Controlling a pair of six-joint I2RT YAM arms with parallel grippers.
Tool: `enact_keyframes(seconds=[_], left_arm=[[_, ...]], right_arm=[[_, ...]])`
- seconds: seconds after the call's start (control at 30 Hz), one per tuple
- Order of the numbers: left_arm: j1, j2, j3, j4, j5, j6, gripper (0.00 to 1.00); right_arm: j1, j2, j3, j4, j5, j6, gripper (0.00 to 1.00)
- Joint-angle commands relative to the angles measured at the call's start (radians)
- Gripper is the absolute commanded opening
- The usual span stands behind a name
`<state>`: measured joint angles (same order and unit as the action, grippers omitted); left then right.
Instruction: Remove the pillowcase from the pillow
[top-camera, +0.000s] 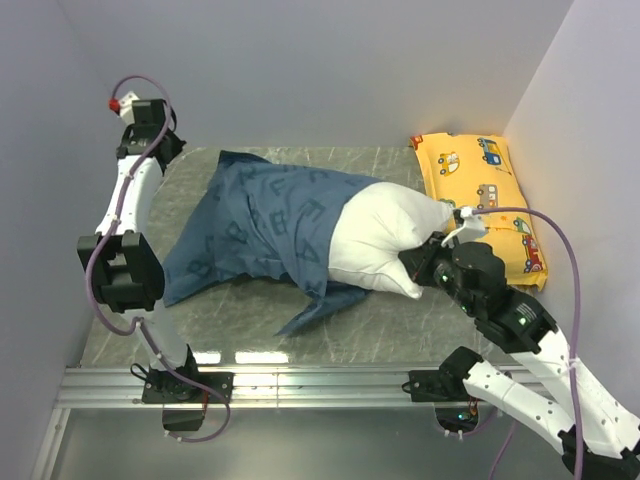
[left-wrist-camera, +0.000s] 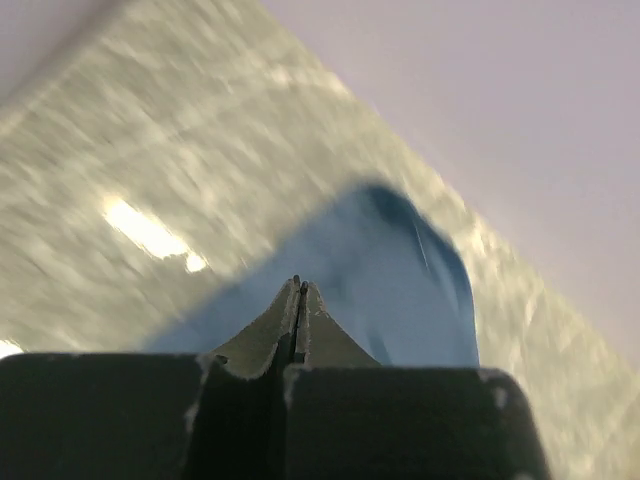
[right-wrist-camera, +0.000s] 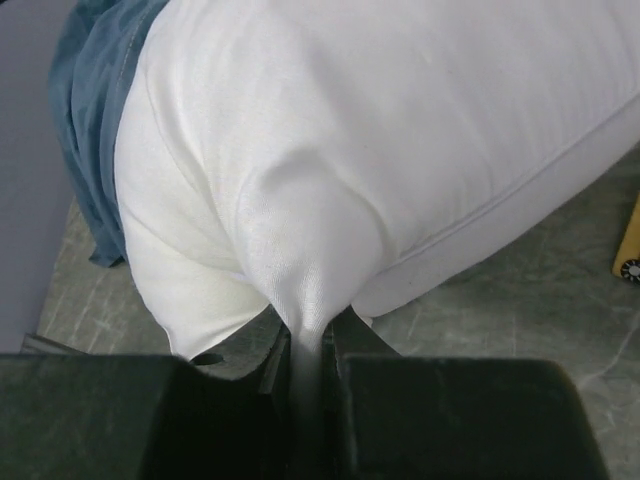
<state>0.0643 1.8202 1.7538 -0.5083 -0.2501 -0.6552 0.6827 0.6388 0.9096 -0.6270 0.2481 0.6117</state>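
Observation:
The dusty-blue pillowcase (top-camera: 260, 220) lies across the table and covers the left part of the white pillow (top-camera: 385, 235), whose right end sticks out bare. My right gripper (top-camera: 418, 262) is shut on a pinch of the pillow's white fabric (right-wrist-camera: 400, 130) at its right end, between the corners; the pillowcase (right-wrist-camera: 90, 90) shows behind it at the upper left. My left gripper (top-camera: 160, 140) is raised at the far left, beside the pillowcase's far corner. In the left wrist view its fingertips (left-wrist-camera: 299, 287) are pressed together with nothing seen between them, above a blurred blue corner of the pillowcase (left-wrist-camera: 400, 280).
A yellow car-print pillow (top-camera: 485, 190) lies at the far right against the wall, its edge also in the right wrist view (right-wrist-camera: 628, 250). The grey marbled table (top-camera: 380, 335) is closed in by walls on the left, back and right. A metal rail runs along the near edge.

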Motion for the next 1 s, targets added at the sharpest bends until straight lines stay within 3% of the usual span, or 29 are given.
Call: enact_keyframes(seconds=[0.0, 0.2, 0.27, 0.3, 0.4, 0.43, 0.7, 0.83, 0.97], left_arm=[[0.017, 0.031, 0.120, 0.024, -0.048, 0.034, 0.00], [-0.039, 0.005, 0.067, 0.028, 0.138, 0.043, 0.02], [-0.060, -0.025, 0.017, -0.005, 0.150, 0.045, 0.19], [-0.058, -0.083, -0.023, -0.007, 0.158, 0.036, 0.39], [-0.096, -0.247, -0.235, 0.048, 0.178, -0.007, 0.61], [-0.100, -0.292, -0.284, 0.068, 0.181, -0.017, 0.64], [-0.142, -0.709, -0.678, 0.056, 0.195, -0.029, 0.71], [-0.143, -0.847, -0.810, 0.039, 0.224, -0.027, 0.73], [-0.146, -0.891, -0.950, 0.071, 0.253, -0.035, 0.73]], right_arm=[[-0.005, -0.056, 0.074, 0.021, 0.040, -0.001, 0.00], [-0.006, -0.007, 0.034, 0.081, -0.018, -0.003, 0.00], [-0.003, 0.012, 0.025, 0.102, -0.021, -0.001, 0.00], [-0.005, 0.021, 0.025, 0.113, -0.021, -0.001, 0.00], [-0.006, 0.061, 0.035, 0.124, -0.007, -0.013, 0.00], [-0.003, 0.070, 0.037, 0.122, 0.003, -0.021, 0.00], [-0.003, 0.108, 0.029, 0.142, 0.017, -0.038, 0.00], [-0.003, 0.117, 0.035, 0.145, 0.007, -0.046, 0.00], [-0.003, 0.134, 0.057, 0.147, -0.003, -0.050, 0.00]])
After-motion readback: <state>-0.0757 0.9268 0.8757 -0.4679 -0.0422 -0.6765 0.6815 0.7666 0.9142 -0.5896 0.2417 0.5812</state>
